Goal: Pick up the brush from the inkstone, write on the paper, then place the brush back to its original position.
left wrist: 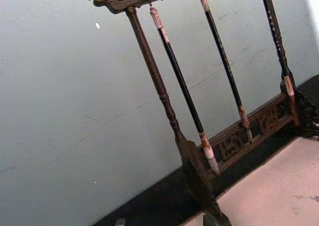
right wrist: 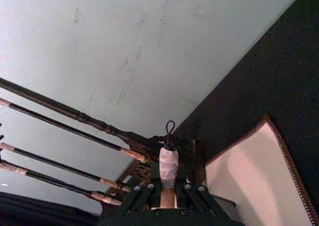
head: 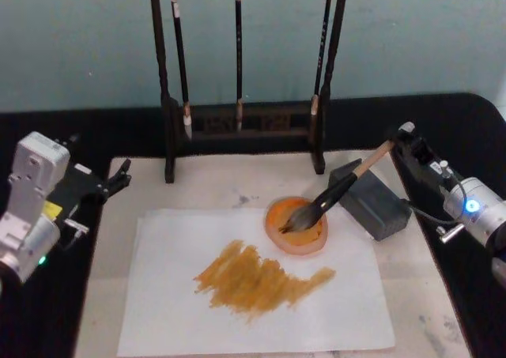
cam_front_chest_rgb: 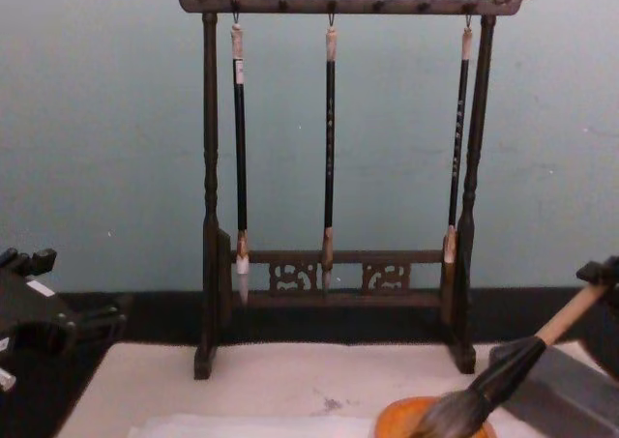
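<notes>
Holding the brush by its white-capped end, the right gripper is closed on it.
Its bristles rest in the orange dish at the far edge of the paper, beside a grey block; orange strokes cross the sheet. The left gripper is parked at the left.

Parked low at the left (idle), silver-grey left arm, black left gripper aimed forward and inward. Reaching in from the right, black right gripper clamped on the capped end of the large tan-handled calligraphy brush.
</notes>
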`<state>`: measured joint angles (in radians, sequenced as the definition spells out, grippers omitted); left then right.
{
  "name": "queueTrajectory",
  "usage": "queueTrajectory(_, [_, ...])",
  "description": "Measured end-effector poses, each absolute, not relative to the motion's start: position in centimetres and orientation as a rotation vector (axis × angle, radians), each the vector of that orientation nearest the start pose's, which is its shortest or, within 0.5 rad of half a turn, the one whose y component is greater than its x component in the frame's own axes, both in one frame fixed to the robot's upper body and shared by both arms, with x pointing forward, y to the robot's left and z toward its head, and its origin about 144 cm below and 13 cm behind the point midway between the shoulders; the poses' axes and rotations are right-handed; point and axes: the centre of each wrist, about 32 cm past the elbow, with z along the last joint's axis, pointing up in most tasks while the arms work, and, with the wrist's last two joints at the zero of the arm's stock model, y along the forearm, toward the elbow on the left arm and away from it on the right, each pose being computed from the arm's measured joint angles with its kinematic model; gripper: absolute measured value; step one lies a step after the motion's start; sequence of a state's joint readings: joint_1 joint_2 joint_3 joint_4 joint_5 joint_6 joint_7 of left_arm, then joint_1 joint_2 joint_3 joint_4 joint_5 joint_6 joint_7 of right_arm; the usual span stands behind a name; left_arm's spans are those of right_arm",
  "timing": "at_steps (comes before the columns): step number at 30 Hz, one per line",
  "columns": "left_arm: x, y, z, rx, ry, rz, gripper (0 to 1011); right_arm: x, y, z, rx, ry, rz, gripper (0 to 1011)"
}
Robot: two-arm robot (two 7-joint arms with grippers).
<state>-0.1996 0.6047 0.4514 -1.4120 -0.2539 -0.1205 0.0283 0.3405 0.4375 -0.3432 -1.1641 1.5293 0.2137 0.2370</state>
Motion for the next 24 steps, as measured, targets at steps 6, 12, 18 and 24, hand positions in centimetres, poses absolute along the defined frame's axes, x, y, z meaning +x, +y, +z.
queueTrajectory(6, [48.86,30.97,113.98,0.304,-0.285,1.248,1010,53.84,-31.42,113.06,0.548,0.98,-1.077,163])
queueTrajectory(12, [48.86,30.97,113.98,0.304,-0.285,1.248,1010,53.89,-31.39,112.99,0.541,0.973,-1.08,163])
queueTrajectory(18, [48.86,30.97,113.98,0.304,-0.285,1.248,1010,53.89,-31.38,112.94,0.545,0.974,-1.081,163])
queueTrajectory(24, [48.86,30.97,113.98,0.304,-0.285,1.248,1010,54.0,-31.27,112.97,0.552,0.974,-1.087,163])
